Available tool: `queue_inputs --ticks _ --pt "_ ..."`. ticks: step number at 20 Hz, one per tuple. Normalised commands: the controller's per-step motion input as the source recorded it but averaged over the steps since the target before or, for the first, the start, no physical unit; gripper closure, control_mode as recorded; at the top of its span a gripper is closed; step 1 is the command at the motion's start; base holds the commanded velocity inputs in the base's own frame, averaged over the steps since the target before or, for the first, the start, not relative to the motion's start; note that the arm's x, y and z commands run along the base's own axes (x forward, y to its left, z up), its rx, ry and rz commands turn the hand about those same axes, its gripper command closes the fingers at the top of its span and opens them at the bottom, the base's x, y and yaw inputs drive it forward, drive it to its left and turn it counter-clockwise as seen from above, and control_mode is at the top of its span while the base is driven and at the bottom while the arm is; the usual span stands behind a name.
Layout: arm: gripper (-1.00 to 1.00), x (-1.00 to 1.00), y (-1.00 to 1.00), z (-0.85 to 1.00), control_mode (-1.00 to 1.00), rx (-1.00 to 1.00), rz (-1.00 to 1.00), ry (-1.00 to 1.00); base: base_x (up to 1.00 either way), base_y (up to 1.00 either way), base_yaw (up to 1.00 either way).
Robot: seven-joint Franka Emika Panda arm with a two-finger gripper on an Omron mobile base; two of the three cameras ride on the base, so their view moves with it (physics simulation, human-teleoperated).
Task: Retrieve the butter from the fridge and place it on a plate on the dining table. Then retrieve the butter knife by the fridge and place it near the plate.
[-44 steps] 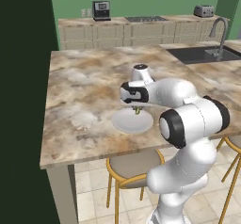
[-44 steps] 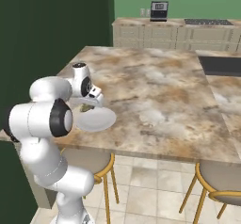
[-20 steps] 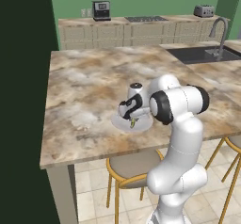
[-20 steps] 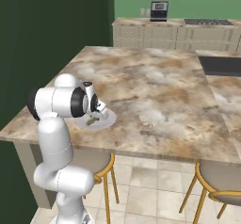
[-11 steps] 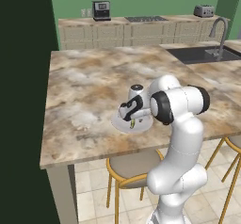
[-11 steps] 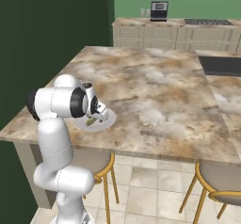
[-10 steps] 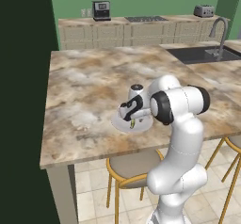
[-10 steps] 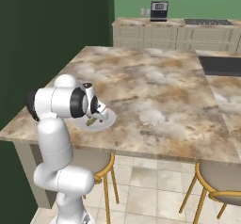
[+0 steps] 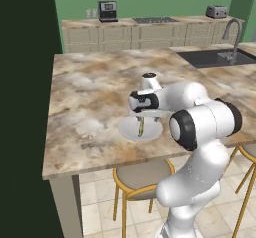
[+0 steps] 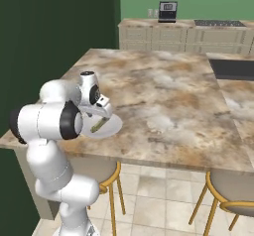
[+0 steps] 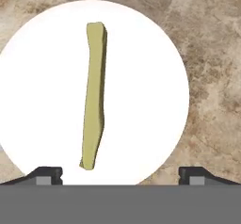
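The butter, a thin olive-yellow stick, lies flat on the round white plate and nothing grips it. My gripper hangs open just above the plate, with one fingertip on each side of the plate's near rim. From the base, the butter rests on the plate near the front edge of the dining table, under my gripper. The other side shows the same butter, plate and gripper. The fridge and the butter knife are out of view.
Gold-legged stools stand under the table's front edge. A sink with a faucet is set in the table's far right. The back counter holds a coffee machine and a toaster. A dark wall rises at the left.
The jaws have gone from shut on the butter to wide open, and the butter now lies loose on the plate. The hand still hovers over the plate.
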Motion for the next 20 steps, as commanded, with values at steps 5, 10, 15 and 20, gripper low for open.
queue_inputs --ticks 5,10,15,20 --pt "-1.00 -1.00 -0.20 0.81 -1.00 0.00 0.14 0.01 0.00 0.00 0.00" --pt "-1.00 -1.00 -0.10 0.27 -1.00 0.00 0.17 -0.20 0.00 0.00 0.00" --pt "-1.00 -1.00 -0.03 0.00 -1.00 0.00 0.17 -0.32 0.00 0.00 0.00" --pt "-1.00 -0.78 -0.03 0.00 -1.00 0.00 0.12 -0.28 0.00 0.00 0.00"
